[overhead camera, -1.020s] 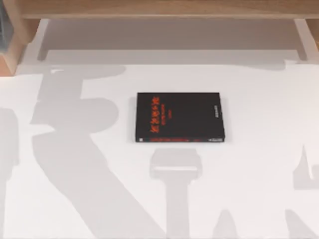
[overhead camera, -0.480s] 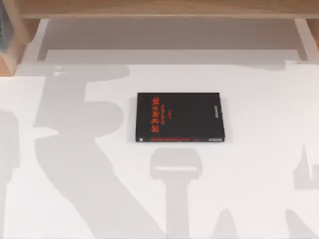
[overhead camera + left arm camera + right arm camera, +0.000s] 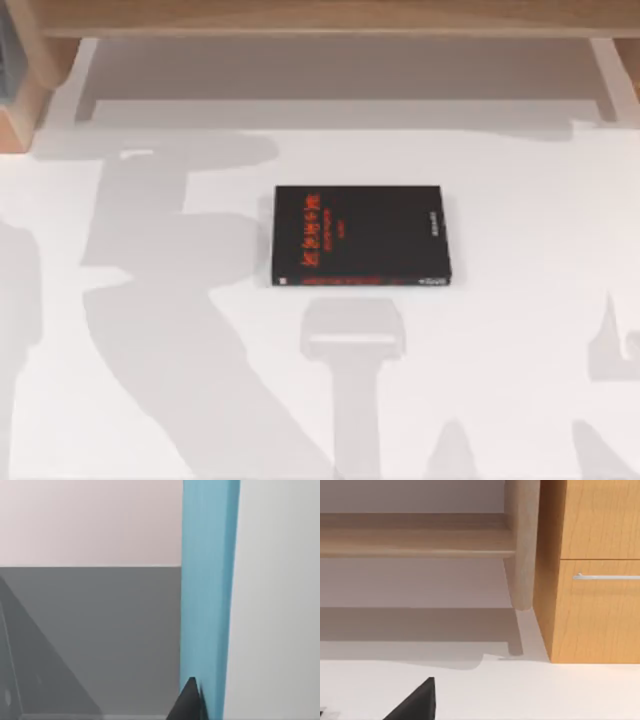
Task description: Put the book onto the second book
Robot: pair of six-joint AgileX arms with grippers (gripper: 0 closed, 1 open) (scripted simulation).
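On the white worktop (image 3: pixel 520 300), the second book (image 3: pixel 360 235) lies flat at the centre, while the arm shadow on the left has crept rightward toward it over the last second, which suggests a carry under way. In the left wrist view, the book (image 3: pixel 207 595) stands edge-on right against a dark fingertip of the left gripper (image 3: pixel 190 705), probably gripped, though I cannot tell how wide the gripper stands.

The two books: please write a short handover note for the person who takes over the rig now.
Left gripper: a dark fingertip lies against the blue book, seen edge-on in the left wrist view; grip cannot be confirmed.
Right gripper: idle, facing the wooden cabinet.
Black book: flat at the middle of the table, nothing on it.
Done: nothing placed.
Left: lay the blue book on the black book.
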